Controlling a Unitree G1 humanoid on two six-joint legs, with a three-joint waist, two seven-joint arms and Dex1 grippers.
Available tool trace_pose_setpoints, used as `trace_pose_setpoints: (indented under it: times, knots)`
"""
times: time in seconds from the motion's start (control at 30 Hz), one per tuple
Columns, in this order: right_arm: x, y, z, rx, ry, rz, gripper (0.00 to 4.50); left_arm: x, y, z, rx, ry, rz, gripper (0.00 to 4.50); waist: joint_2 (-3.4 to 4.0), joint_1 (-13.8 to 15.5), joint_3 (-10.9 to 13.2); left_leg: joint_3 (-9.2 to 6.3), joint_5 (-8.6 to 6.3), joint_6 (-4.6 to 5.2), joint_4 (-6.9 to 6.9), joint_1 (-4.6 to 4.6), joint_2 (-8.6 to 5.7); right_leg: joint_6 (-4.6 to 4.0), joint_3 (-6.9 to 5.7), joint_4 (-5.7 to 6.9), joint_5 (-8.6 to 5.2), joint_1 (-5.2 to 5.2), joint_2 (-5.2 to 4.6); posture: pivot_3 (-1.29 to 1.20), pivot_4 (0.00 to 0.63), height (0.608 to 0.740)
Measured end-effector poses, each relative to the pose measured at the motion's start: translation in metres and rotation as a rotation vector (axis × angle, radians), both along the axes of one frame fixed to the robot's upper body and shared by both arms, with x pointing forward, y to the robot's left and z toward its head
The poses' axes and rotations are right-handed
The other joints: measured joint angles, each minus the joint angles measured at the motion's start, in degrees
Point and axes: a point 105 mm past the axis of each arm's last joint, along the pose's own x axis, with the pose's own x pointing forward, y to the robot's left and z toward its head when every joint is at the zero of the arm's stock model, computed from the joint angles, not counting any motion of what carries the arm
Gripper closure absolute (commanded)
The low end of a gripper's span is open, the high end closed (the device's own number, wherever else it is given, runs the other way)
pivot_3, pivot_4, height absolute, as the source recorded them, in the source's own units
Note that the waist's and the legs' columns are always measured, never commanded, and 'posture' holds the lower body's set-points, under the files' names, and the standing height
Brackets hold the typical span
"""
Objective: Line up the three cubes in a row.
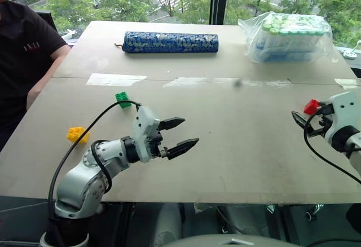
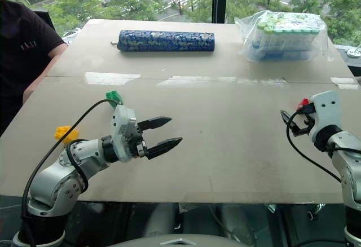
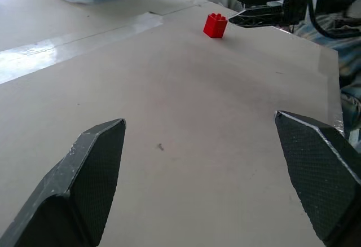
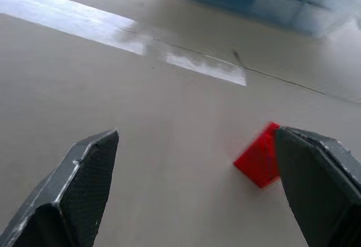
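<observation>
On the tabletop (image 1: 225,162), the small green studded plastic brick (image 1: 122,98) lies just beyond and to the left of the left hand (image 1: 178,135). The small yellow studded plastic brick (image 1: 76,134) lies farther left of that hand, near the tabletop's left edge. The small red studded plastic brick (image 4: 258,157) sits just beside the right hand (image 1: 302,124), close against one finger. Far beyond both hands lie the long blue patterned roll (image 1: 170,42) and, to its right, the clear plastic bag of bottles (image 1: 287,37).

Beige table (image 1: 237,145) with red brick (image 1: 311,106), green brick (image 1: 122,98), yellow brick (image 1: 76,134), blue roll (image 1: 171,42), bagged bottles (image 1: 287,37).
</observation>
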Motion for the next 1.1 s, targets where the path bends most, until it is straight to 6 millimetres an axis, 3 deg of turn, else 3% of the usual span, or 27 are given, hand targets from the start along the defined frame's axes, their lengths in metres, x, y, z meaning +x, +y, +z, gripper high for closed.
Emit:
trace_pose_setpoints:
  times: [0.33, 0.43, 0.6, 0.73, 0.83, 0.9, 1.0, 1.1]
  knots:
    - [0.027, -0.017, -0.019, 0.112, 0.103, -0.278, 0.0, 0.001, -0.011, 0.006, -0.002, -0.027, -0.098, 0.19, 0.03, -0.25, 0.0, 0.2, 0.0, 0.0, -0.12, 0.01, -0.01, 0.01, 0.15, -0.09, 0.0, -0.07, -0.02, 0.0, 0.15, 0.74]
    - [0.036, -0.024, -0.026, 0.127, 0.124, -0.32, 0.8, 0.001, -0.014, 0.004, -0.006, -0.018, -0.115, 0.0, 0.03, -0.27, 0.0, 0.21, 0.0, 0.0, -0.12, 0.01, -0.01, 0.02, 0.15, -0.08, 0.0, -0.07, -0.02, 0.0, 0.15, 0.74]
    - [0.045, -0.025, -0.029, 0.154, 0.122, -0.316, 3.1, 0.004, -0.017, 0.011, -0.007, -0.045, -0.127, 0.0, 0.04, -0.35, 0.0, 0.2, 0.0, 0.0, -0.15, 0.01, -0.01, 0.02, 0.16, -0.07, 0.0, -0.09, 0.0, 0.0, 0.15, 0.74]
    - [0.048, -0.024, -0.029, 0.165, 0.123, -0.278, 3.17, 0.005, -0.018, 0.012, -0.014, -0.042, -0.12, 0.0, 0.04, -0.36, 0.01, 0.21, 0.0, 0.0, -0.15, 0.01, -0.01, 0.02, 0.17, -0.08, 0.0, -0.09, -0.01, 0.0, 0.15, 0.74]
    - [0.052, 0.001, -0.021, 0.198, 0.072, -0.04, 3.17, 0.005, -0.014, 0.011, -0.027, -0.04, -0.095, 0.0, 0.05, -0.51, 0.01, 0.21, 0.0, 0.01, -0.15, 0.03, 0.0, 0.03, 0.18, -0.08, 0.0, -0.09, 0.01, 0.0, 0.15, 0.74]
    - [0.048, 0.047, -0.005, 0.198, 0.012, 0.317, 3.17, 0.004, -0.005, 0.011, -0.047, -0.046, -0.061, 0.0, 0.2, -0.76, 0.1, 0.21, 0.0, 0.01, -0.19, 0.07, 0.02, 0.02, 0.24, -0.09, 0.0, -0.1, 0.07, 0.0, 0.15, 0.74]
    - [0.036, 0.098, 0.01, 0.136, 0.008, 0.685, 3.17, 0.001, 0.006, 0.008, -0.043, -0.041, -0.032, 0.0, 0.24, -0.72, 0.13, 0.15, 0.0, 0.01, -0.21, 0.09, 0.04, 0.02, 0.18, -0.07, 0.0, -0.09, 0.08, 0.0, 0.15, 0.74]
    - [0.026, 0.137, 0.013, -0.026, 0.063, 1.012, 3.17, -0.005, 0.026, 0.001, 0.012, -0.008, -0.014, 0.0, 0.23, -0.68, 0.17, 0.18, 0.0, 0.01, -0.18, 0.11, 0.04, 0.01, 0.18, -0.07, 0.0, -0.11, 0.06, 0.0, 0.15, 0.74]
